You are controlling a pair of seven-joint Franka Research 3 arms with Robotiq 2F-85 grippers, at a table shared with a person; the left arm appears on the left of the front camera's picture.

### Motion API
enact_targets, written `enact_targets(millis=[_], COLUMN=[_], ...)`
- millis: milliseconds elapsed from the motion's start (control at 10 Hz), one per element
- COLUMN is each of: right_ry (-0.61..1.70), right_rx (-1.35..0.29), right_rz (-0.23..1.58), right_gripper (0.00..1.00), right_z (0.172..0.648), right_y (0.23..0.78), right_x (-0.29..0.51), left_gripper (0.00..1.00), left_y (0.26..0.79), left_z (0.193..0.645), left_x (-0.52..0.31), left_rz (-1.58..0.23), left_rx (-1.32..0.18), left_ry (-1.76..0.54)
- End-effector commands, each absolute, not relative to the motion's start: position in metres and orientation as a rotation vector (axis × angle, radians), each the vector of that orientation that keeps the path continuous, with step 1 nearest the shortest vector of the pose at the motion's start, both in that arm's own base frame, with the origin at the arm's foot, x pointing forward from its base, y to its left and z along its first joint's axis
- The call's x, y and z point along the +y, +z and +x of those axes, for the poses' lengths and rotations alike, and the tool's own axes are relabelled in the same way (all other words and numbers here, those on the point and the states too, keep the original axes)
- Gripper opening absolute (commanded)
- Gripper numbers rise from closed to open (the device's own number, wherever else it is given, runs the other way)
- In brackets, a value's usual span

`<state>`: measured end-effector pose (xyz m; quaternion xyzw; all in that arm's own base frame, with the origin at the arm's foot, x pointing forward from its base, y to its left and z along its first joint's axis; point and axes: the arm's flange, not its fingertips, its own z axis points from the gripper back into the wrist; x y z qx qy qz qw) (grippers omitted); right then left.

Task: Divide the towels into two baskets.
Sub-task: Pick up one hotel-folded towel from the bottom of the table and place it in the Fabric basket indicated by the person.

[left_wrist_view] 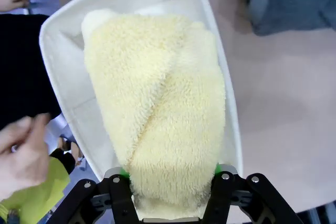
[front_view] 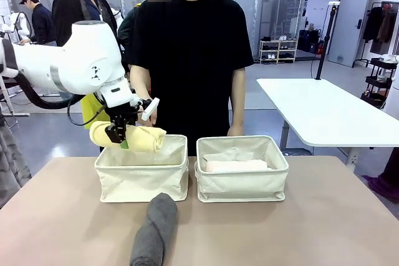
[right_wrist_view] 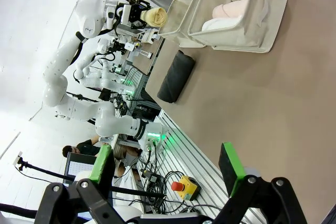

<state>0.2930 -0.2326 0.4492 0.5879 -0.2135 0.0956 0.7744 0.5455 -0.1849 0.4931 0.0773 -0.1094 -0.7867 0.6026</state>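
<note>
1. My left gripper [front_view: 118,134] is clamped on the pale yellow terry towel roll [front_view: 138,139], holding it level above the left cream canvas rectangular basket [front_view: 142,182]. The roll's left end overhangs the basket's left rim. It does not touch the fabric.
2. A person's hand [left_wrist_view: 21,156] sits just beside that basket's far side.
3. The dark grey terry towel roll [front_view: 156,232] lies on the tan table [front_view: 324,216], its far end just short of the left basket's near wall and its near end at the table's front edge. Bare tabletop opens on both sides of it.
4. A narrow gap separates the left basket from the matching right cream basket [front_view: 242,185], where a pale pink towel roll [front_view: 237,166] lies beside a white one [right_wrist_view: 212,24].
5. My right gripper [right_wrist_view: 165,163] hangs with its jaws spread wide, empty, well apart from the baskets.
</note>
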Motion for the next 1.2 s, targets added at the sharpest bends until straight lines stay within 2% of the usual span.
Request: enact_targets(millis=[0, 200, 500, 600, 700, 800, 1100], right_ry=[0.208, 0.208, 0.208, 0.208, 0.208, 0.208, 0.208], right_rx=[-0.469, -0.469, -0.469, -0.469, -0.469, -0.469, -0.469], right_rz=[1.281, 1.281, 1.281, 1.281, 1.281, 1.281, 1.281], right_gripper=[1.00, 1.00, 1.00, 1.00, 1.00, 1.00, 1.00], right_z=[0.291, 0.291, 0.291, 0.291, 0.291, 0.291, 0.291], right_y=[0.453, 0.453, 0.453, 0.453, 0.453, 0.453, 0.453], right_x=[-0.232, -0.232, -0.232, -0.232, -0.232, -0.232, -0.232], left_gripper=[0.58, 0.58, 0.58, 0.75, 0.85, 1.00, 1.00], left_y=[0.483, 0.458, 0.432, 0.427, 0.424, 0.423, 0.426], left_z=[0.568, 0.595, 0.613, 0.617, 0.619, 0.620, 0.617], left_x=[-0.198, -0.204, -0.206, -0.207, -0.208, -0.208, -0.208], left_rz=[0.166, 0.133, 0.099, 0.096, 0.098, 0.099, 0.100], left_rx=[-0.289, -0.293, -0.294, -0.307, -0.298, -0.289, -0.288], left_ry=[-1.763, -1.681, -1.577, -1.570, -1.568, -1.580, -1.566])
